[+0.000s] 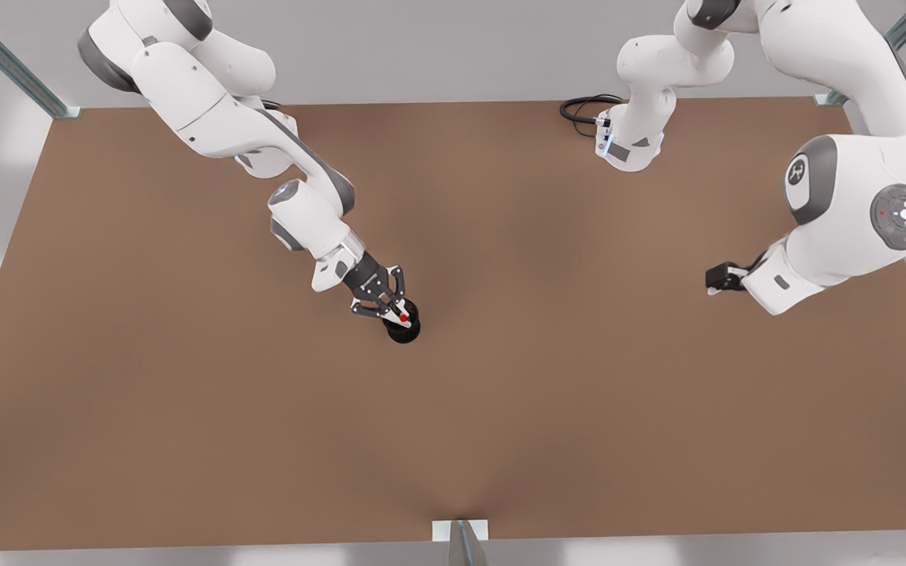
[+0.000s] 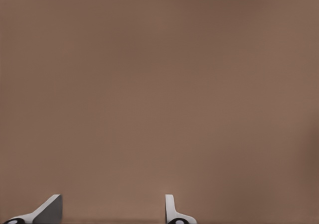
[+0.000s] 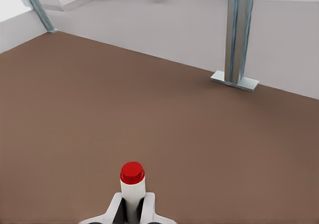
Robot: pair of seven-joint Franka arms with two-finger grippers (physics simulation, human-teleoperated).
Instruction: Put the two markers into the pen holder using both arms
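Brown tabletop (image 1: 453,440) takes up most of the front view, with pale grey floor around it. 2 white Franka arms reach in from the far edge.

The arm on the front view's left carries the right gripper (image 1: 395,308), which hangs over the middle of the tabletop right above the pen holder (image 1: 404,332). Its jaws are closed on the red-capped marker (image 3: 133,186), held upright with the red end (image 1: 403,317) showing at the holder's mouth. From the front view I cannot tell how far the barrel is inside the holder. In the right wrist view the white barrel sits clamped between the 2 fingers (image 3: 115,209), red cap pointing away from the wrist.

The arm on the front view's right carries the left gripper (image 1: 724,277), which waits high over bare tabletop, well apart from the pen holder. In the left wrist view its 2 fingertips (image 2: 50,210) stand spread with nothing between them.

Count: 1 pen holder, 1 marker seen, 2 grippers.

Surroundings: 3 metal frame posts, 1 at the near edge (image 1: 461,538) and 2 at the far corners (image 1: 12,71); 1 black cable loop (image 1: 583,108) near the far edge. Nothing stands between either gripper and the holder.
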